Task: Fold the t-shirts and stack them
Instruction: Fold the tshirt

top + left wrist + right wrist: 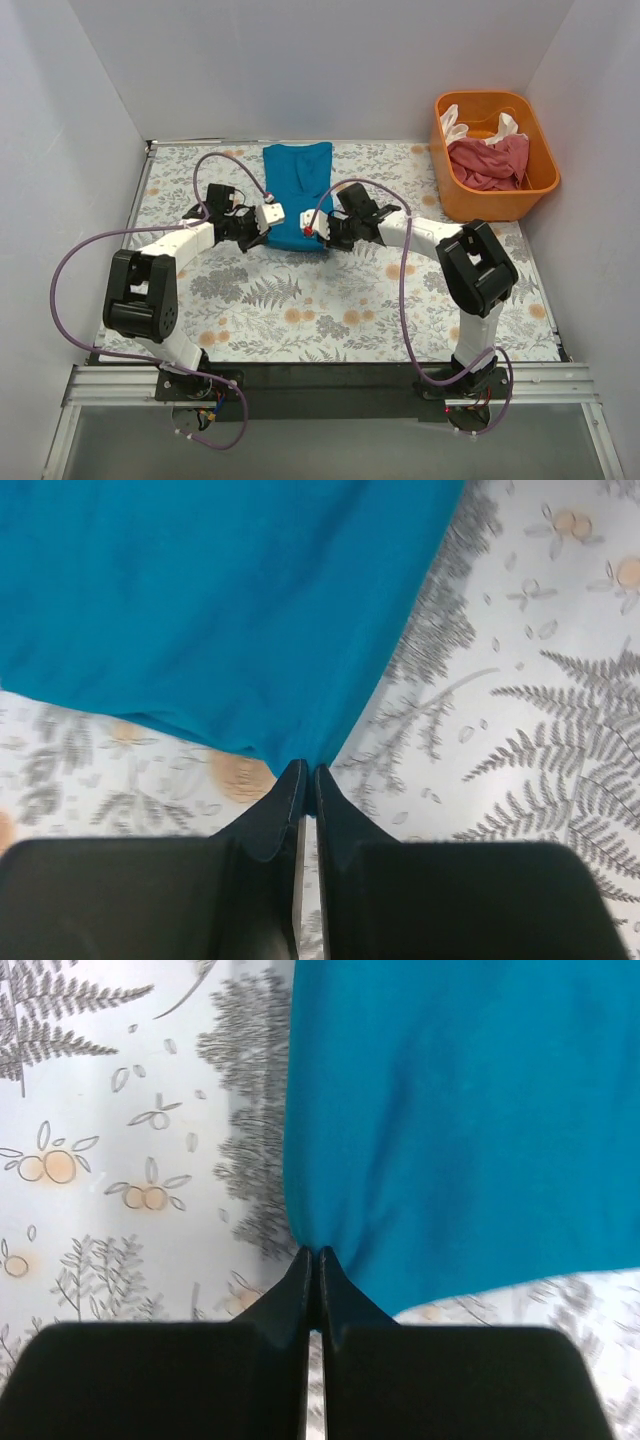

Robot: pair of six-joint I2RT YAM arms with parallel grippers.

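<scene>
The teal-blue t-shirt (296, 190) lies folded into a long strip on the floral tablecloth, running from the far middle toward me. My left gripper (268, 222) is shut on its near left corner, seen in the left wrist view (306, 770) with the cloth (220, 600) pinched at the fingertips. My right gripper (322, 233) is shut on its near right corner, seen in the right wrist view (316, 1253) with the cloth (470, 1110) lifted slightly. The pink-red t-shirt (490, 163) and the cream-white t-shirt (456, 128) lie crumpled in the orange tub.
The orange plastic tub (541, 176) stands at the far right of the table. White walls close in the left, back and right sides. The floral tablecloth (330, 300) stretches toward the near edge, where the arm bases are bolted.
</scene>
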